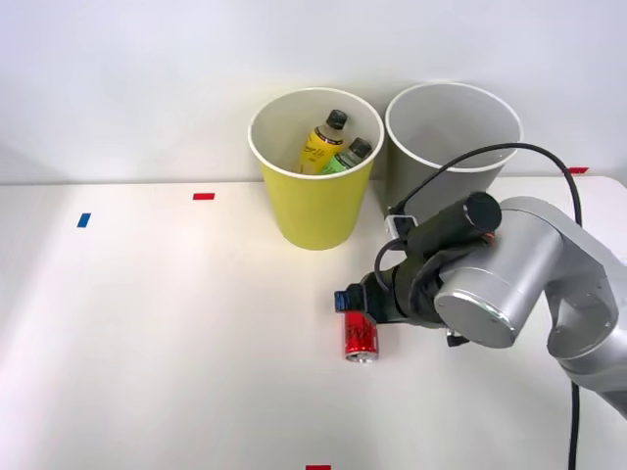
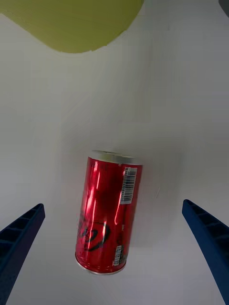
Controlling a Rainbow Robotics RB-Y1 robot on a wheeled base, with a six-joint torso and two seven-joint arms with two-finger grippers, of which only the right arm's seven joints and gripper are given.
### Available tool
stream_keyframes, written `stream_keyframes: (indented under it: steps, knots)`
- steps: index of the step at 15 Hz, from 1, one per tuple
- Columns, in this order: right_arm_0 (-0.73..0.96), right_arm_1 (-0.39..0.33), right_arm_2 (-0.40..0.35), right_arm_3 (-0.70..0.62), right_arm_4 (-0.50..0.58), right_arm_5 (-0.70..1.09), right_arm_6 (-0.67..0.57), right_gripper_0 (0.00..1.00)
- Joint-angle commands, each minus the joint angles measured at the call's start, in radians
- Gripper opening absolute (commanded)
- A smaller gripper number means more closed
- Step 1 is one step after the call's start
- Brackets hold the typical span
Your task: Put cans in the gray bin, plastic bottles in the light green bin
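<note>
The can [image 1: 361,338] is red with silver ends and lies on its side on the white table, in front of the two bins. My right gripper [image 1: 353,305] hangs just above and behind it. In the right wrist view the can [image 2: 109,212] lies between my gripper's [image 2: 113,206] blue fingers [image 2: 23,233], which are open and clear of it on both sides. The light green bin [image 1: 313,211] [image 2: 71,24] holds two plastic bottles, a yellow one [image 1: 321,145] and a green-labelled one [image 1: 345,159]. The gray bin [image 1: 400,181] stands right beside it.
Small tape marks lie on the table: red [image 1: 204,196] and blue [image 1: 83,219] at the back left, red [image 1: 318,467] at the front edge. My silver arm [image 1: 509,274] with a black cable [image 1: 529,149] reaches in front of the gray bin.
</note>
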Motion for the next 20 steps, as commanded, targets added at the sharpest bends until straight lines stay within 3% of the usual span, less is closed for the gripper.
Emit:
stream_keyframes:
  steps: [1,12,20]
  knots:
    - [-0.024,0.077,0.000,0.032,0.056,0.072,0.003,1.00]
    - [-0.024,0.235,-0.005,0.225,0.246,0.071,-0.025,1.00]
    - [-0.024,0.312,-0.014,0.323,0.342,0.068,-0.020,1.00]
